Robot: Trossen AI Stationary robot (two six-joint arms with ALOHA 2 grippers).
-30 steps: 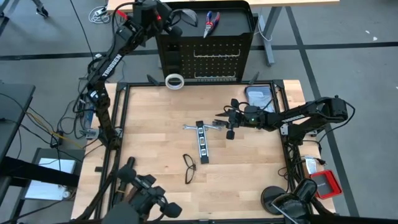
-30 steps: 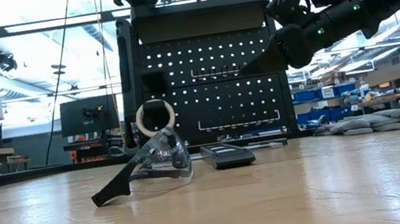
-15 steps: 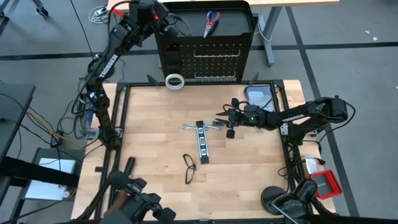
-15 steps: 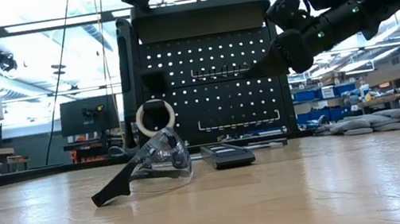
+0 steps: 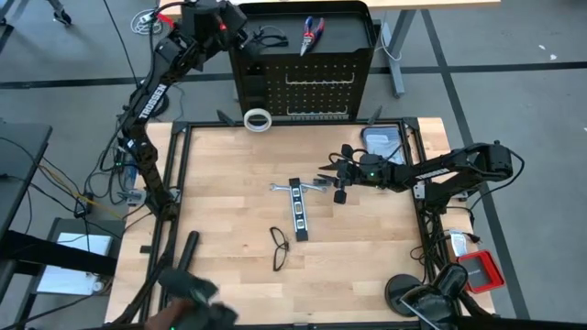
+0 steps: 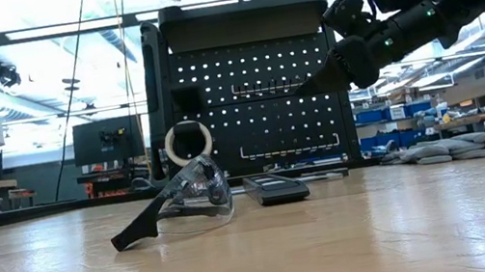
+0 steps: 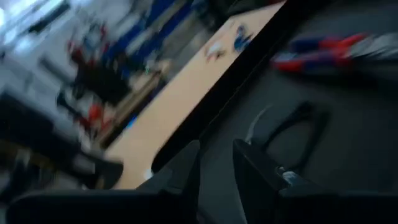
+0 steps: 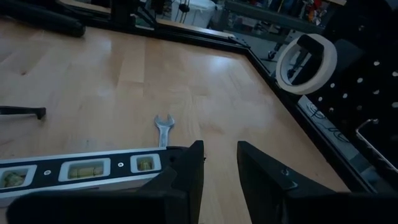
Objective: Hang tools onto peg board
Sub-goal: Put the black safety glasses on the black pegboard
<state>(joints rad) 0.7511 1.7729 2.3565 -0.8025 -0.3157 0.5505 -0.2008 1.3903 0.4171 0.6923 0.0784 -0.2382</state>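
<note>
The left pincer [image 5: 240, 30] hangs over the hooded top shelf of the peg board [image 5: 303, 87], its fingers a narrow gap apart with nothing between them; in its own wrist view a pair of black-framed glasses [image 7: 292, 127] lies on the shelf just ahead of the fingertips, with the pliers [image 5: 311, 32] farther along the same shelf. The right pincer [image 5: 332, 176] hovers above the tabletop [image 5: 229, 192], also slightly parted and empty, to the right of the end of the black strip with white squares [image 8: 74, 169] and near the small silver wrench [image 8: 163, 127]. The step in hand looks like the left arm's move by the shelf, while the right arm holds still near the wrench. To pick the wrench well, the right pincer should come straight down with a finger on either side of the flat shank, clear of the strip, since the two tools lie touching or nearly so, and close only once low enough to catch so thin a piece. The tape ring [image 5: 258, 119] hangs on a peg low on the board and the second glasses [image 5: 279, 246] lie nearer the front, both well apart from the wrench.
</note>
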